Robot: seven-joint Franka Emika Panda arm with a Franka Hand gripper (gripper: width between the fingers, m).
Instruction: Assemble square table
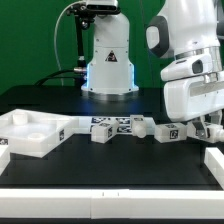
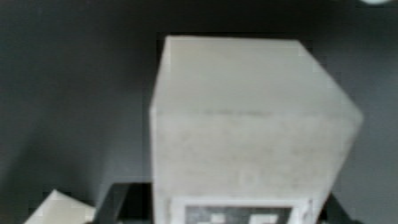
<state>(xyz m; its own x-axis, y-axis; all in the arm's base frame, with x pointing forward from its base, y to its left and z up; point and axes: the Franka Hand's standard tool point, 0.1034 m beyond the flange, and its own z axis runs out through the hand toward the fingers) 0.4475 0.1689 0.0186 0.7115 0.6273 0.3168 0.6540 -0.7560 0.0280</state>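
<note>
End effector (image 1: 207, 127) first: mine hung low over the counter (image 1: 110, 165) at the exterior view's right, right at the nearest leg (image 1: 170, 130) in a row of three. Whether it was released or clenched I could not tell; the wrist view showed only what I took for that leg (image 2: 249, 120), up close. The tabletop (image 1: 28, 132) lay well apart at the exterior view's left. My worry was that an off-centre grip on so chunky a block could twist it, or shove it into its neighbour (image 1: 140, 127).
</note>
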